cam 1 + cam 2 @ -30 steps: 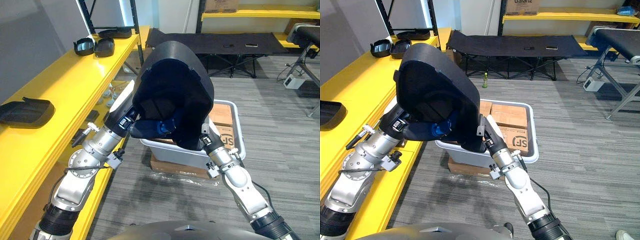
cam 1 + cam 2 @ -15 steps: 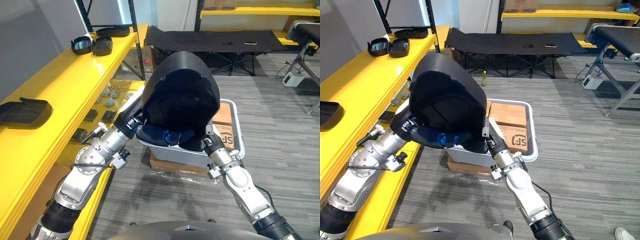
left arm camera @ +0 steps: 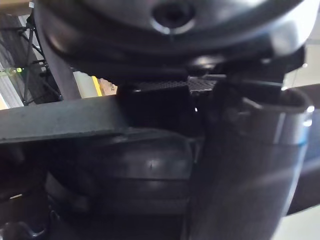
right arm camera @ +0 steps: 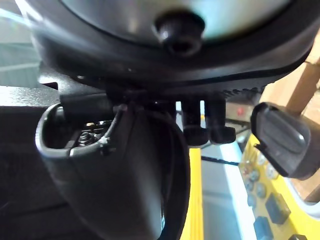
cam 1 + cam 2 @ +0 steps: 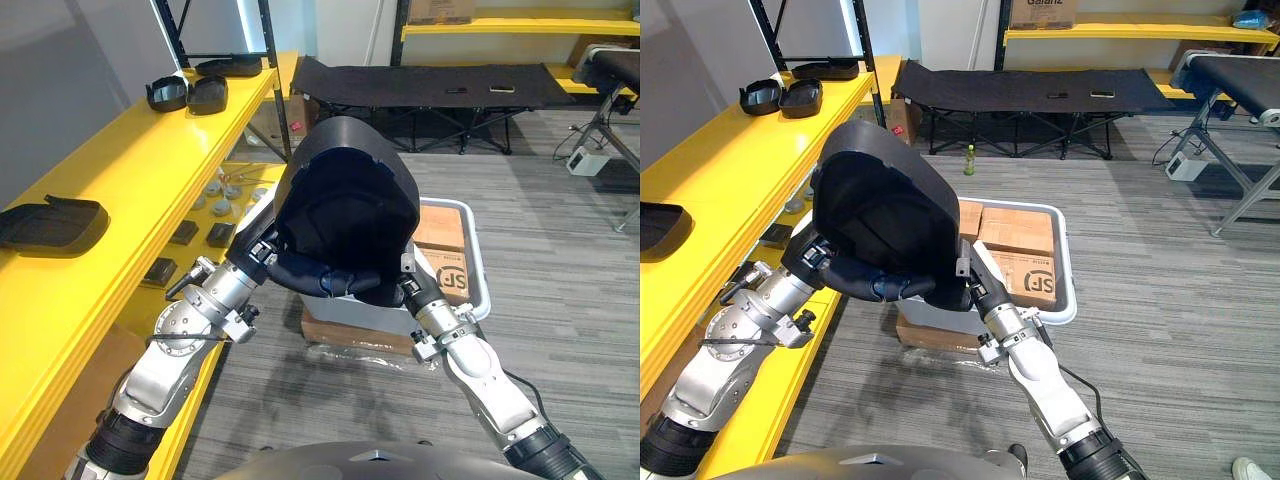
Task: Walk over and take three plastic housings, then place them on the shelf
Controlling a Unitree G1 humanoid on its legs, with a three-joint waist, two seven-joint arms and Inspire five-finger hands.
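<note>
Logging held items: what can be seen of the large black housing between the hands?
The plastic housing is a large matte black domed shell, its hollow side facing the camera, the left hand's thumb across the lower edge. It is held between the left hand and right hand, over the grey bin, beside the yellow shelf.

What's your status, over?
Left hand and right hand on opposite sides of black plastic housing, grips partly hidden. Housing held over grey bin of cardboard boxes. Yellow shelf to left, nothing between.
</note>
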